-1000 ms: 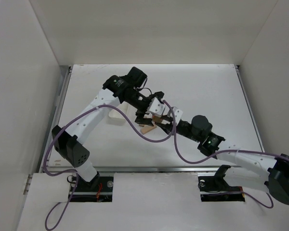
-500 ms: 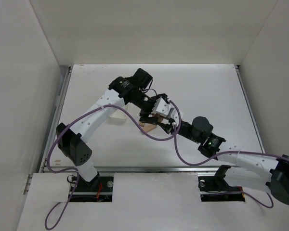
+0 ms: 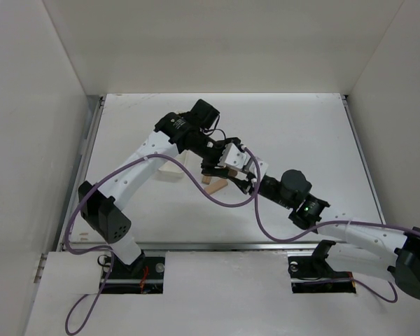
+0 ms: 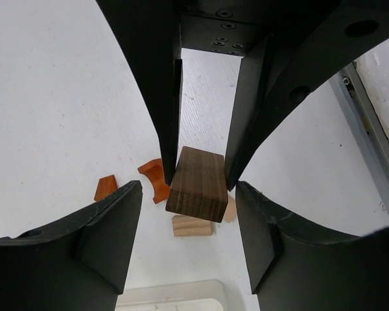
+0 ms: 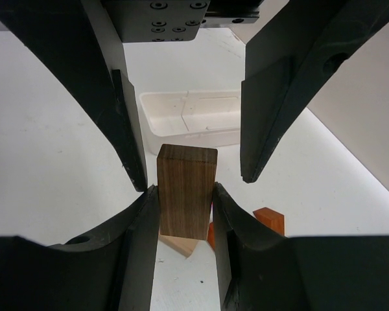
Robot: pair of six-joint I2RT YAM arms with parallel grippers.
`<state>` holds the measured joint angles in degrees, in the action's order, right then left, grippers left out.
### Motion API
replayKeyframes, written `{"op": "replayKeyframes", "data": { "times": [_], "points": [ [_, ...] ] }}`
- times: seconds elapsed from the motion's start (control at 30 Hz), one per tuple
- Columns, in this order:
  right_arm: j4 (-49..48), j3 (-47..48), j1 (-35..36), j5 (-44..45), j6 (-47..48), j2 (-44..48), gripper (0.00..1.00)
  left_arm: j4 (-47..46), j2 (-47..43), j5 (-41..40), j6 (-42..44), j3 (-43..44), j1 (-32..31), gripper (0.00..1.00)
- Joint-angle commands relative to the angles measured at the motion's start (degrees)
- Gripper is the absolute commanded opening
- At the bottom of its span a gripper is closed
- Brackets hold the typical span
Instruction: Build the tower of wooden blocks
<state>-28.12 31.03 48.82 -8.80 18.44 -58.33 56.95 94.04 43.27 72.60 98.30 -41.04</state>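
Observation:
My right gripper (image 5: 185, 191) is shut on a dark brown wooden block (image 5: 187, 191) and holds it upright above the table. My left gripper (image 4: 188, 189) is open, its fingers (image 4: 113, 236) apart on either side of that block (image 4: 196, 184) without touching it. The two grippers meet tip to tip at mid-table (image 3: 227, 170). Below them lie loose pieces: a light tan block (image 4: 191, 225), a second tan piece (image 4: 231, 210), an orange-red curved piece (image 4: 152, 179) and a small orange-red piece (image 4: 105, 188). No standing arch shows in any view.
A white oblong tray (image 3: 169, 170) lies just left of the grippers; it also shows in the right wrist view (image 5: 194, 120) and the left wrist view (image 4: 172, 298). White walls enclose the table. Purple cables hang from both arms.
The left gripper has partly closed. Both grippers stay together over the loose pieces, and the right gripper's hold has not visibly changed.

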Motion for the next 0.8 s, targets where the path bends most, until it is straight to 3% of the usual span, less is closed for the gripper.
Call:
{"op": "replayKeyframes", "data": {
  "times": [0.0, 0.17, 0.27, 0.57, 0.63, 0.77],
  "points": [
    [-0.8, 1.05, 0.4, 0.01, 0.81, 1.2, 0.0, 0.27, -2.81, 1.21, 0.7, 1.45, 0.26, 0.56],
    [-0.8, 1.05, 0.4, 0.01, 0.81, 1.2, 0.0, 0.27, -2.81, 1.21, 0.7, 1.45, 0.26, 0.51],
    [-0.8, 1.05, 0.4, 0.01, 0.81, 1.2, 0.0, 0.27, -2.81, 1.21, 0.7, 1.45, 0.26, 0.35],
    [-0.8, 1.05, 0.93, 0.01, 0.81, 0.14, 0.0, -0.35, -2.81, 1.21, 0.09, 1.45, 0.26, 0.4],
    [-0.8, 1.05, 0.93, 0.01, 0.81, -0.39, 0.0, -0.35, -2.81, 1.21, 0.09, 1.45, 0.26, 0.48],
    [-1.41, 1.05, 0.93, 0.01, 0.81, -0.39, 0.0, -0.35, -2.81, 0.68, 0.09, 1.45, 0.26, 0.48]
  ]
}}
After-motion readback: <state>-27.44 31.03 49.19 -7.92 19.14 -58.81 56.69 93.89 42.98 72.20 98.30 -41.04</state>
